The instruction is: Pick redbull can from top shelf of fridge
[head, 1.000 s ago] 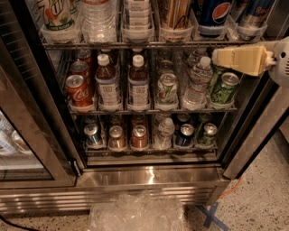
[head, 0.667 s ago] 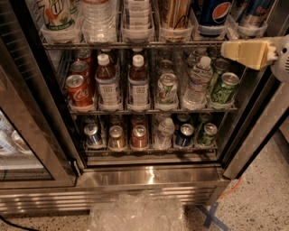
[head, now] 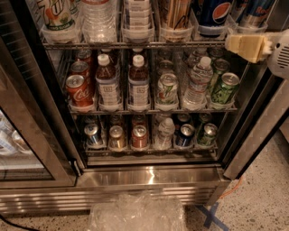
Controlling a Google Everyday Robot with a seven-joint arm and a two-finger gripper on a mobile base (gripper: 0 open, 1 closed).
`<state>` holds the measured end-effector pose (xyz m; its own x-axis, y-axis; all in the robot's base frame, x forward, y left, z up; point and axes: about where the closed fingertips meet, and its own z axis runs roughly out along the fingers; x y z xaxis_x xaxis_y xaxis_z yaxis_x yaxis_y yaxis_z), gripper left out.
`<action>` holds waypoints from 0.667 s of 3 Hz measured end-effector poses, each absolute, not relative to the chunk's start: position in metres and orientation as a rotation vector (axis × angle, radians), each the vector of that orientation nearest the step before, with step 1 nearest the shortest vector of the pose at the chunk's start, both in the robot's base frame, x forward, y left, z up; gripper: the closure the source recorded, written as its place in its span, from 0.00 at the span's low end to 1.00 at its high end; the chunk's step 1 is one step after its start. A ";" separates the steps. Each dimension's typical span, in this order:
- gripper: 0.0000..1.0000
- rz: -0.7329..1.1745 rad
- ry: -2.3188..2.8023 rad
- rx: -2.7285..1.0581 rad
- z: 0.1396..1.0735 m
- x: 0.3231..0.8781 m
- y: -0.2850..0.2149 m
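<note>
Camera view | my gripper (head: pixel 235 46) is hovering at the right of the open fridge (head: pixel 149 177), level with the top shelf (head: pixel 135 44) rail, likely lining up a reach; I cannot tell whether it is open or closed | redbull can (head: pixel 255 12) is standing upright just above it, right of the Pepsi can (head: pixel 212 13), a clear tray (head: pixel 243 30) steadying it; long axis is running vertical, top cut off.

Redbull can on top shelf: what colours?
Redbull can is blue and silver with red, camera view; gripper just below it, at right edge.
</note>
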<state>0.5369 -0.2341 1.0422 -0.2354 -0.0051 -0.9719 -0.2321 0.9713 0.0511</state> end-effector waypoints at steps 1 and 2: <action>0.40 0.173 1.780 -0.153 1.046 0.546 -0.245; 0.40 0.138 1.760 -0.133 1.051 0.552 -0.257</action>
<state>0.5519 -0.2566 1.0514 -0.1912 -0.0132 -0.9815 -0.1655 0.9860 0.0190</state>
